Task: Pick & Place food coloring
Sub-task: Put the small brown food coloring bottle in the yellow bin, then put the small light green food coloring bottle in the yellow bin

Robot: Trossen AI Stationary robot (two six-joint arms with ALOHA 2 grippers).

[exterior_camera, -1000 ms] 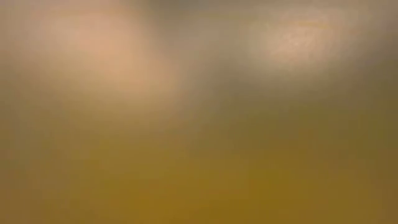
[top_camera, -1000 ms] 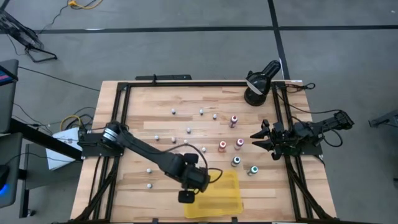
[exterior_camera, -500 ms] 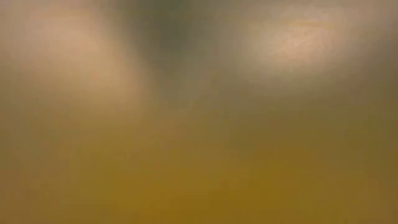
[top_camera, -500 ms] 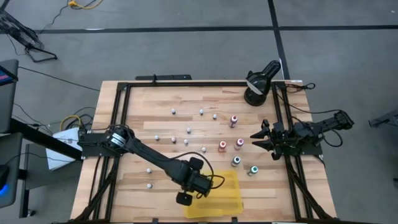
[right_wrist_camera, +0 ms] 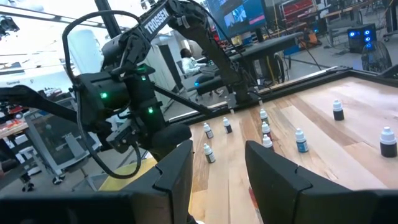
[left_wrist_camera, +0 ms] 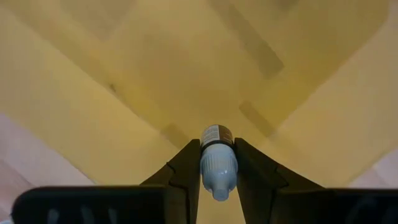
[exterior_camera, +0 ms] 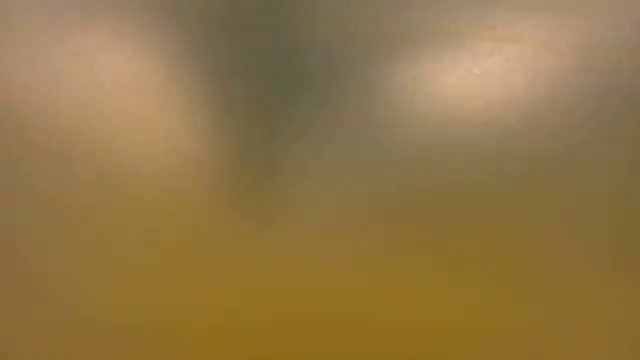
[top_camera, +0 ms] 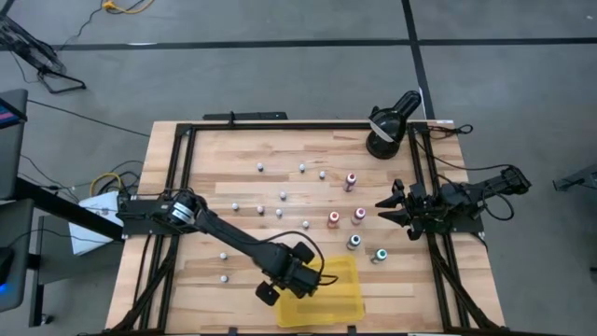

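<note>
My left gripper (top_camera: 300, 277) hangs over the yellow tray (top_camera: 340, 299) at the table's near edge, shut on a small food coloring bottle (left_wrist_camera: 217, 134) with a white ribbed cap and a dark label. The left wrist view shows the tray's yellow floor (left_wrist_camera: 186, 74) behind the bottle. My right gripper (top_camera: 387, 207) waits open at the table's right edge, its fingers (right_wrist_camera: 180, 168) apart and touching nothing. Other bottles stand upright on the wood, among them pink ones (top_camera: 334, 219) and teal ones (top_camera: 354, 242). The low view shows only a yellow blur. My left gripper pinches the bottle between its two fingers at the white cap (left_wrist_camera: 218, 168), one finger on each side. The bottle lies along the fingers, cap toward the wrist, labelled body sticking out past the fingertips toward the tray floor. Whether it touches the floor cannot be told.
Several small white-capped bottles (top_camera: 284, 196) are scattered over the table's middle and left (top_camera: 224, 277). A black lamp-like object (top_camera: 384, 126) sits at the far right corner. The black frame rail (top_camera: 280, 126) borders the table. People and equipment show in the room beyond (right_wrist_camera: 186, 59).
My left gripper, still shut on the bottle, has moved down over the tray and turned about its wrist.
</note>
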